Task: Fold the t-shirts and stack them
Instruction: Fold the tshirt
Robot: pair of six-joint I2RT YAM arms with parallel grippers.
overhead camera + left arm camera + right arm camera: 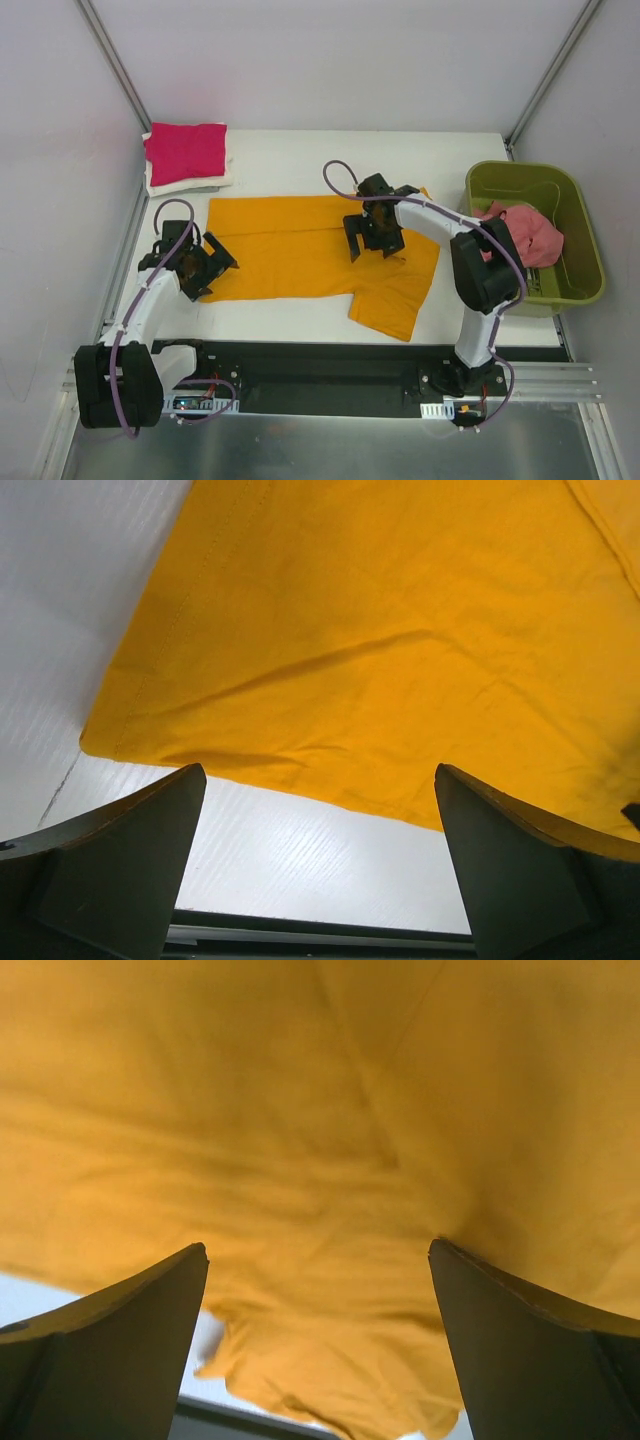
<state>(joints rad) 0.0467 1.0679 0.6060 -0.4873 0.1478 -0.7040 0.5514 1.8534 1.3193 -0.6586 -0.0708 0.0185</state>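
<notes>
Four t-shirts are in view, and none is gripped. The orange-yellow t-shirt (300, 250) lies spread across the middle of the white table (300, 160), its length running from left to right, with one sleeve angling off toward the near edge on the right. At the far left corner a folded magenta t-shirt (187, 152) sits on top of a folded white t-shirt (160, 185). The salmon-pink t-shirt (530, 232) is bunched inside the olive-green bin (590, 270) at the right edge. The left gripper (215, 268) hangs at the near left corner of the orange-yellow shirt with its fingers (130, 850) spread wide; its wrist view shows the hem corner ahead of them and bare table between. The right gripper (372, 248) is over the right part of the same shirt, fingers (120, 1350) likewise spread wide above the wrinkled fabric; whether they touch the cloth I cannot tell.
</notes>
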